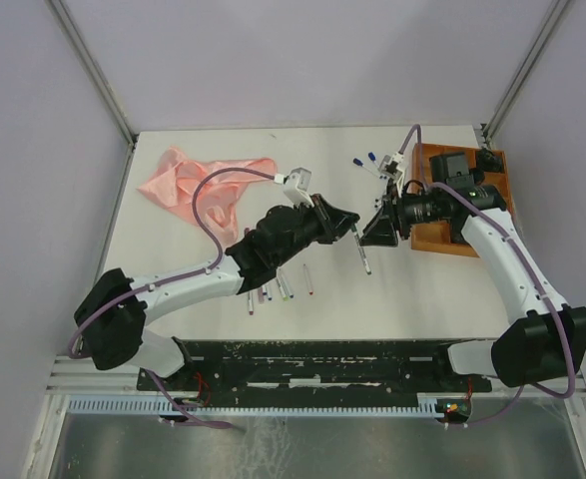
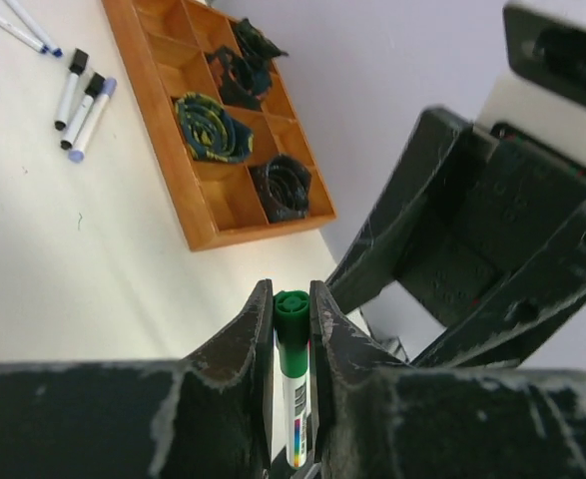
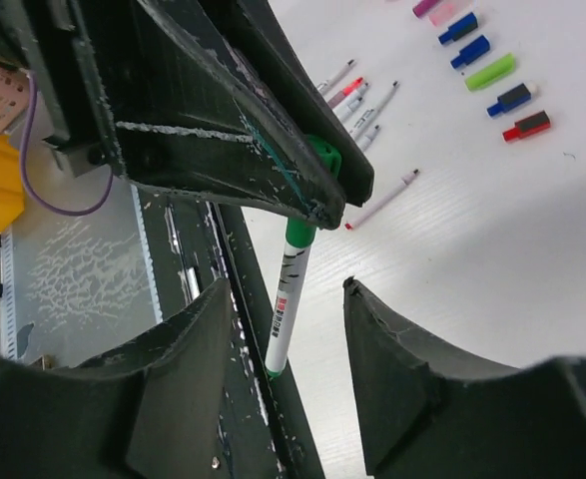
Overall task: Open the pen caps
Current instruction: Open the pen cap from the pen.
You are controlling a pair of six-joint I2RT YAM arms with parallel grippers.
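- Gripping a green pen (image 2: 294, 399) by its green cap (image 2: 292, 307), the left gripper (image 2: 291, 292) holds it above the counter's (image 3: 452, 249) middle.
- Facing it, the right gripper (image 3: 287, 289) is open and empty; the white barrel (image 3: 286, 299) hangs just before its parted jaws.

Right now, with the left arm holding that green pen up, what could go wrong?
1. The left fingers clamp the green pen only near its green end. The long barrel sticks out unsupported, so a sideways pull may twist it loose.
2. The right fingers stand open either side of the barrel without touching it, and closing off-centre could knock it.
3. If dropped, it may roll among the loose pens.
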